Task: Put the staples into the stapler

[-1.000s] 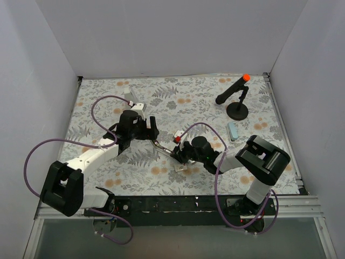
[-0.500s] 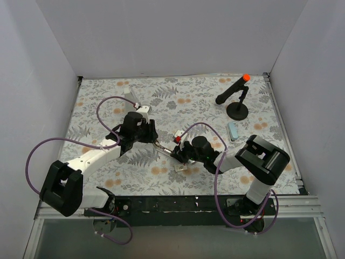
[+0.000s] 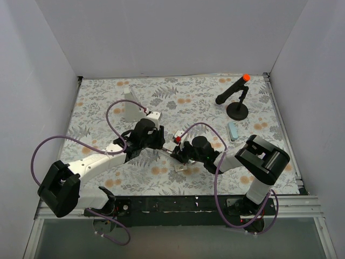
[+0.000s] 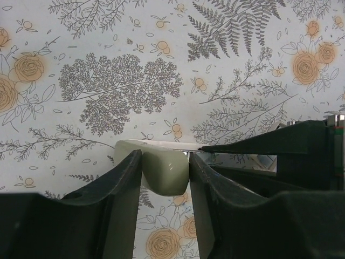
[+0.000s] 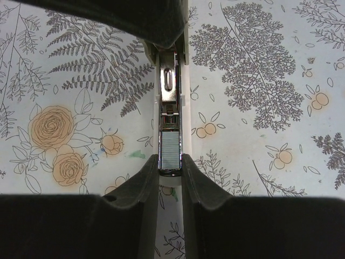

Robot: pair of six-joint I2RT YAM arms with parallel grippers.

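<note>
The stapler lies open at the table's middle, between my two grippers. In the left wrist view my left gripper is shut on its pale green rounded end, both fingers pressed against it. In the right wrist view my right gripper is shut on the stapler's metal magazine. A ribbed silvery strip of staples sits in that channel right at the fingertips. From above, the left gripper and right gripper nearly meet. A tiny whitish packet lies just in front of the right gripper.
A tall grey-white wedge stands at the back left. A black stand with an orange tip is at the back right, with a small light-blue box in front of it. White walls close three sides.
My left gripper has swung right to the stapler and closed on its pale green end. The right gripper has kept its place and grip.
</note>
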